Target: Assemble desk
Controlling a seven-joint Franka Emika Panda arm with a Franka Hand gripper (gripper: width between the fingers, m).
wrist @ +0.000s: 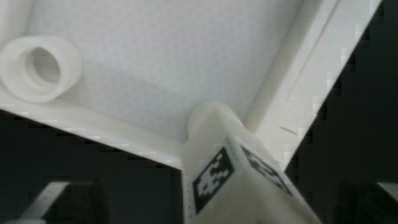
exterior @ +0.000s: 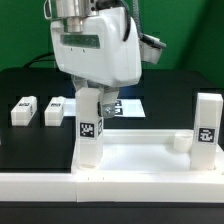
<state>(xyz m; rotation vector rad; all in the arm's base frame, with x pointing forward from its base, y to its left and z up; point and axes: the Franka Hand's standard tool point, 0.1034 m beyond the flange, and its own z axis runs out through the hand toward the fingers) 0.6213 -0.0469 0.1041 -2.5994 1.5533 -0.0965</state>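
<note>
The wrist view shows the claw [wrist: 217, 205] open, its jaws clear of the upright leg [wrist: 228, 165]; only the exterior view shows two loose legs [exterior: 22, 110] [exterior: 55, 111] lying flat.

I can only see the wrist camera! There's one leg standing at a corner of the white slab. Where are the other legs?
Observer: A second upright leg stands at the slab's end, on the exterior view's right.
Kid: And the rest?
Observer: The far-left leg and its neighbour leg lie on the black table, off the slab, at the exterior view's left.
Kid: Is anything behind the slab?
Observer: Yes, the marker board lies flat on the table there.
</note>
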